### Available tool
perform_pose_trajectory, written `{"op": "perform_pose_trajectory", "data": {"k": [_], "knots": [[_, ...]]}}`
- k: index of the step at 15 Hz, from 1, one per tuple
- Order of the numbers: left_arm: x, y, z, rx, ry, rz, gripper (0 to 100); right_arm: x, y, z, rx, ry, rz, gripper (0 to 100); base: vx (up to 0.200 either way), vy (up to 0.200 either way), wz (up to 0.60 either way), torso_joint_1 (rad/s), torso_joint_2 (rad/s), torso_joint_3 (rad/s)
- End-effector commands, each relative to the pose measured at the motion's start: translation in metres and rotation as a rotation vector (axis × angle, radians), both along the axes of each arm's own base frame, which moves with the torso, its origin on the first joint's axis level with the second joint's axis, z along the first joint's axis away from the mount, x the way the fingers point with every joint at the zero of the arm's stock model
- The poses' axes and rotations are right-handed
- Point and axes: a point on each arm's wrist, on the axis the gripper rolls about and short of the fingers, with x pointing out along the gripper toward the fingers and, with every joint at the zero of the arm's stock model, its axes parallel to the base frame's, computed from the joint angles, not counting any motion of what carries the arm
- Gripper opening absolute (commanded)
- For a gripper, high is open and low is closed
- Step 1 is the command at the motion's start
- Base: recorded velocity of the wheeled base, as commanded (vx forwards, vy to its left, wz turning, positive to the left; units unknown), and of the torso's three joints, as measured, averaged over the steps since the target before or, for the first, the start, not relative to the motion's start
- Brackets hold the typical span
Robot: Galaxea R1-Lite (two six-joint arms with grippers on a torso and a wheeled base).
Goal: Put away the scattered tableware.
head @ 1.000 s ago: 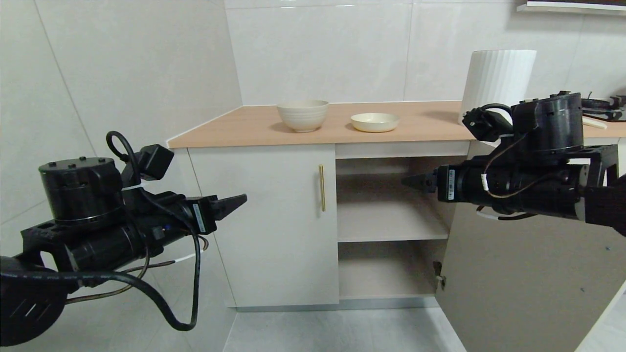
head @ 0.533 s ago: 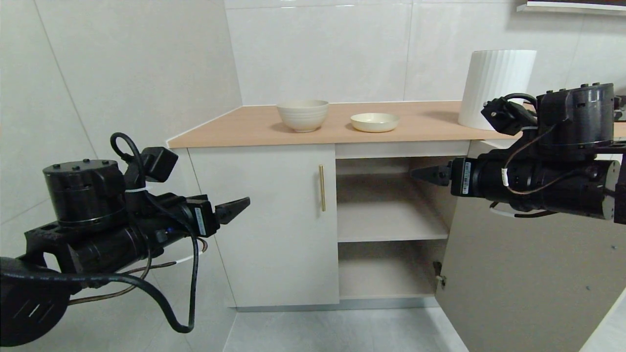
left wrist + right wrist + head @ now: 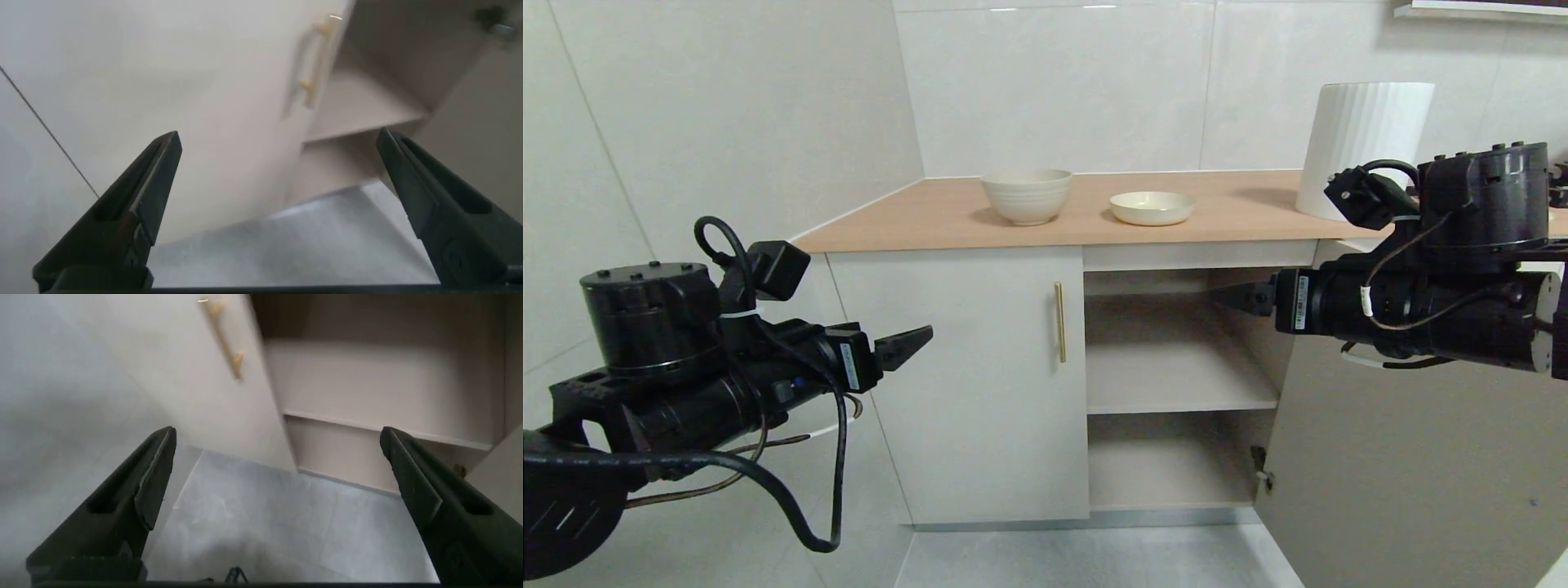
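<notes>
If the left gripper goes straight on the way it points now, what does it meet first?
Probably the closed cupboard door. The left gripper, open, points at that panel with nothing between them. Depth is unclear, so the exact spot is uncertain.

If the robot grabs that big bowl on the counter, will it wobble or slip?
Probably not wobbly: the bowl stands upright on the counter, so a push would likely slide it, not roll it. Its rounded sides narrow toward the base, so a grip could slip. It looks hard, maybe ceramic, so dropping might chip it.
</notes>
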Motion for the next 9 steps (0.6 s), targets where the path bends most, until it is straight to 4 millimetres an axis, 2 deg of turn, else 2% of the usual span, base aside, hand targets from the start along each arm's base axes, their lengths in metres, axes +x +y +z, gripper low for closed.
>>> {"op": "perform_pose_trajectory", "data": {"k": [1,7,9], "knots": [[0.000,0.000,0.001,-0.001,-0.003,0.000,100,-0.003,0.000,0.001,-0.001,0.005,0.008,100,0.200,0.000,0.00,0.002,0.00,-0.002],[0.001,0.002,-0.001,-0.001,0.001,0.006,100,-0.010,-0.001,0.005,-0.001,0.014,0.024,100,0.200,0.000,0.00,0.003,0.00,0.001],[0.001,0.002,0.001,-0.003,-0.005,0.007,100,-0.017,-0.002,0.008,0.006,0.034,0.035,100,0.200,0.000,0.00,0.002,0.00,0.002]]}}
